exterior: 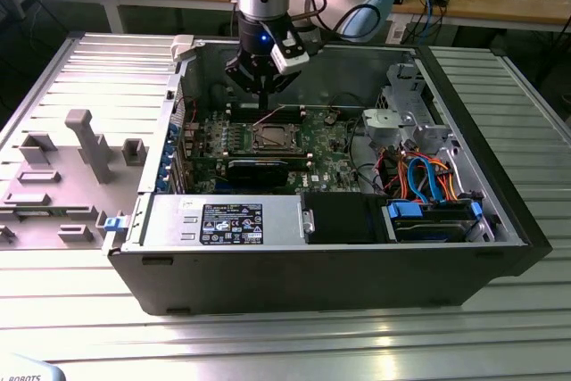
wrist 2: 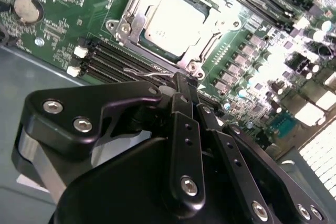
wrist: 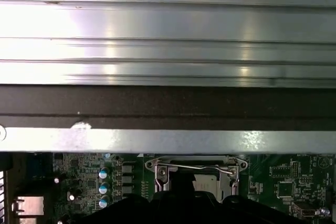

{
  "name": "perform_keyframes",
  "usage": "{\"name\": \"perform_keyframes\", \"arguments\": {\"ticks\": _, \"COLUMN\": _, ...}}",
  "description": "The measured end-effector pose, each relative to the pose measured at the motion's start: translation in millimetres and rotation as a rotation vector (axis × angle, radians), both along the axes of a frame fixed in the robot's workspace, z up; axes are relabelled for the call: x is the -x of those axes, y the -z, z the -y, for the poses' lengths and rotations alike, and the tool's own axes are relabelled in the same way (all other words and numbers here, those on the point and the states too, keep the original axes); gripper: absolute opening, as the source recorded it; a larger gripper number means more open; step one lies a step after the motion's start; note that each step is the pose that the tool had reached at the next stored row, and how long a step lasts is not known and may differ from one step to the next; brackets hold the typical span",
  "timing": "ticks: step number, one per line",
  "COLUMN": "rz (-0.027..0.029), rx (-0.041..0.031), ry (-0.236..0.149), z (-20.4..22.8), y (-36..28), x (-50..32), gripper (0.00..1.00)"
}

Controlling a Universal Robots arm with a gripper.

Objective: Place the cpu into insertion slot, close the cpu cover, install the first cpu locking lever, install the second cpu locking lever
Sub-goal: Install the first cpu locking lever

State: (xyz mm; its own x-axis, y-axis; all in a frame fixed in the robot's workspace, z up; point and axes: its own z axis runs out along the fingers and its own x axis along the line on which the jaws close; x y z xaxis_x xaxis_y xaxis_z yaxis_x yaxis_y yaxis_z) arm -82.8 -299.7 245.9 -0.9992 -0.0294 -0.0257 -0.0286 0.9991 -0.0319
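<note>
**A:** How wide is the gripper (wrist 2: 181, 83)?

**B:** Not wide at all. In the second wrist view the two black fingers (wrist 2: 185, 129) run together to a single point, with no gap at the tips.

**A:** Anything between them?

**B:** Nothing I can make out. A thin wire lever (wrist 2: 152, 70) lies right by the tips (touching or just clear, I cannot tell).

**A:** And the cpu?

**B:** The cpu (wrist 2: 176, 17) sits in the slot, its pale metal top facing up. The cover (wrist 2: 210, 38) looks to be lying flat around it, with the chip showing through the window.

**A:** Where is the arm in the wider scene?

**B:** In the exterior view the gripper (exterior: 265, 97) hangs inside the open case (exterior: 312, 274), pointing straight down. Its tips are over the green board (exterior: 326, 144), near the edge of the slot (exterior: 272, 137) and apart from the chip itself.

**A:** What about the first wrist view?

**B:** It shows a wire bar (wrist: 197, 167) running across one edge of the slot, below the case wall.
</note>
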Motion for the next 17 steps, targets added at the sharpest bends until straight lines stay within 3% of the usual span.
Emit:
{"name": "perform_keyframes", "arguments": {"ticks": 11, "rz": 0.0002, "rx": -0.0005, "ry": -0.007, "z": -4.3, "y": 8.8, "x": -3.0, "gripper": 0.11}}
{"name": "perform_keyframes", "arguments": {"ticks": 17, "rz": 0.0000, "rx": -0.0004, "ry": -0.008, "z": -5.1, "y": 10.5, "x": -3.1, "gripper": 0.11}}
